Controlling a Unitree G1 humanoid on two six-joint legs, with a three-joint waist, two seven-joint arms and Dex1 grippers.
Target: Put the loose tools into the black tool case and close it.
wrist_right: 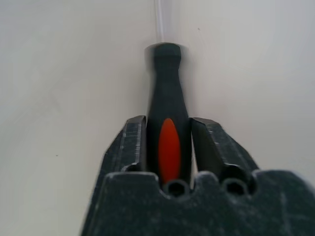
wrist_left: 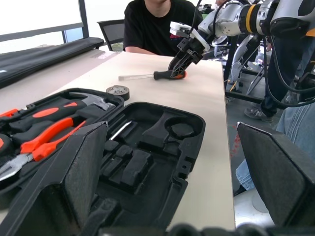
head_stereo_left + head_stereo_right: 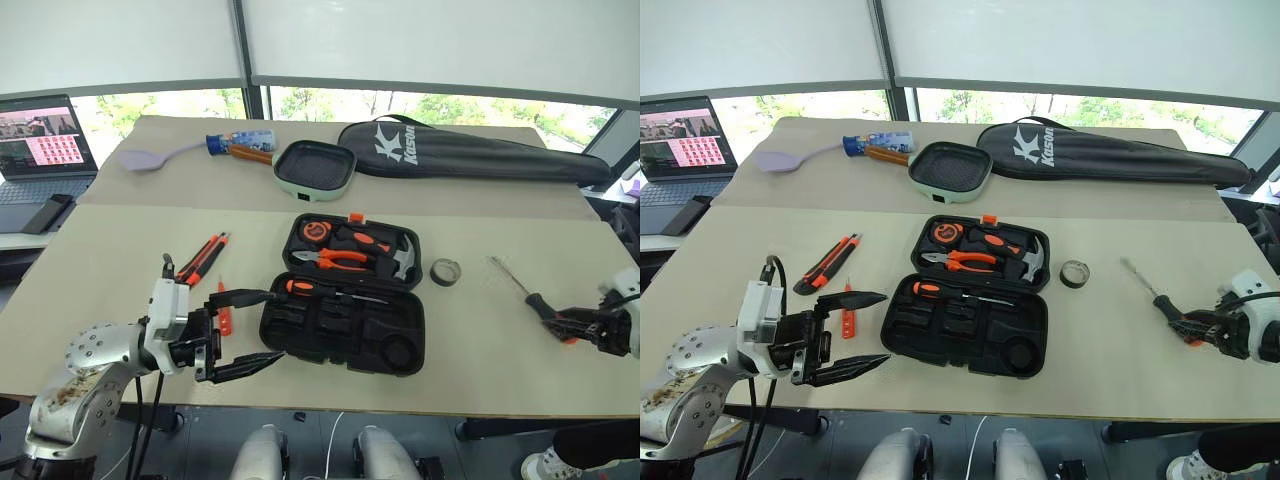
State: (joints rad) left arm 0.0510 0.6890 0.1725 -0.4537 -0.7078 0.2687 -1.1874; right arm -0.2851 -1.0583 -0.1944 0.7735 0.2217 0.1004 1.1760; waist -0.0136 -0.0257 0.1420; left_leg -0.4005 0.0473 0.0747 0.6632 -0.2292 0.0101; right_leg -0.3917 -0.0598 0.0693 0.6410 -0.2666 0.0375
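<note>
We see the right claw [image 1: 170,147] closed around the screwdriver [image 1: 167,113] handle on the worktop [image 3: 480,340]; the left claw [image 3: 262,330] gapes wide, empty, beside the open tool case [image 3: 345,325].

bare table [image 3: 480,330] lies between the open case [image 3: 345,320] and the screwdriver [image 3: 520,288], with just the tape roll [image 3: 446,271] on it. the knife [image 3: 203,258] and tester [image 3: 224,305] crowd the case's left side. behind it stand pan [image 3: 315,166] and bag [image 3: 470,155].
</note>
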